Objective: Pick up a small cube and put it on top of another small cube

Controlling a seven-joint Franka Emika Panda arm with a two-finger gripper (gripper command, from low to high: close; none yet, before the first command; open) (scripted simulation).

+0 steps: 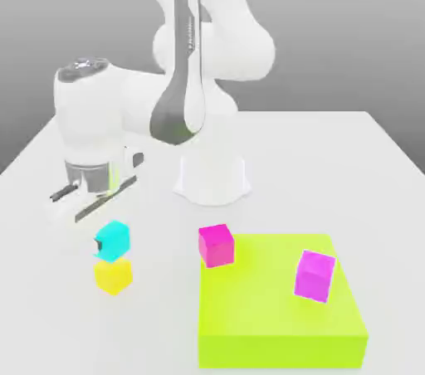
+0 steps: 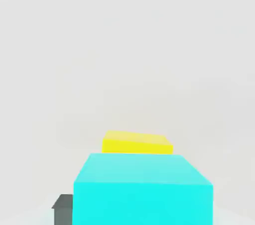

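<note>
On the exterior view's left, over the left part of the white desk (image 1: 390, 158), the arm's white hand (image 1: 83, 120) points down. Below it the gripper (image 1: 106, 234) is closed narrowly on the cyan cube (image 1: 116, 241); a dark fingertip (image 1: 98, 243) shows against the cube's left face. The cyan cube sits directly above the yellow cube (image 1: 114, 275), their edges roughly aligned. Whether the two touch or a thin gap remains cannot be told. The yellow cube stands on the desk towards its front left corner.

Nearer the middle, the arm's round white base (image 1: 212, 181) stands on the desk, with the grey-and-white arm link (image 1: 181, 99) rising above it. Just right of the cubes, a magenta cube (image 1: 216, 245) sits at the far left corner of the flat lime-green block (image 1: 278, 315); whether it rests on the block or beside it is unclear. A second magenta cube (image 1: 315, 275) stands tilted on the block's top, towards its right side.

The hand view looks along the cyan cube (image 2: 142, 189) from close by, with a dark finger (image 2: 62, 209) at its side, and a strip of the yellow cube (image 2: 137, 143) just beyond it. The exterior view alone gives the block, the magenta cubes and the base.
</note>
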